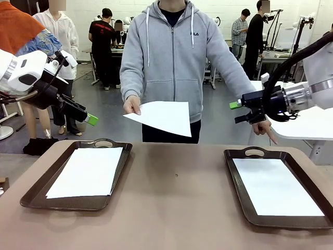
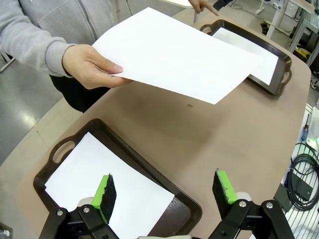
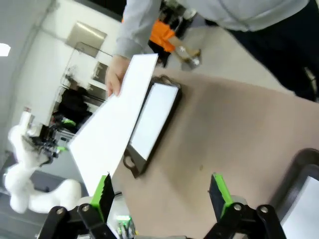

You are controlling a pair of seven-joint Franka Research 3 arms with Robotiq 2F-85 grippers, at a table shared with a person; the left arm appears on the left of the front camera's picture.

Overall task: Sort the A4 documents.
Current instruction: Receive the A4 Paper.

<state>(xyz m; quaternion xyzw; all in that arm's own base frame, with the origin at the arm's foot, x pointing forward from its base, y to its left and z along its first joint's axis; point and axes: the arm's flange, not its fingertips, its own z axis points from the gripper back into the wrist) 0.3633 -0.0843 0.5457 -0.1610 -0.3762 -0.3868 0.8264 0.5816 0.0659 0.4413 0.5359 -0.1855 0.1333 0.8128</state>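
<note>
Two dark trays on bench (image 1: 177, 208), lower left (image 1: 36, 195) and lower right (image 1: 237, 187), each already holding an A4 sheet (image 1: 86, 172). Third sheet (image 1: 164, 117) mid-frame in person's hand (image 1: 132, 105), unsorted. Left claw (image 1: 89, 119) and right claw (image 1: 237, 111) released, grasping nothing.

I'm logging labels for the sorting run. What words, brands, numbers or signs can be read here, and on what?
"FILA", roughly: small chest logo on the person's grey hoodie, too small to read with certainty.
Held sheet: blank.
Sheet in the left tray: blank.
Sheet in the right tray: blank.
Trays and table: no print to be seen.
</note>
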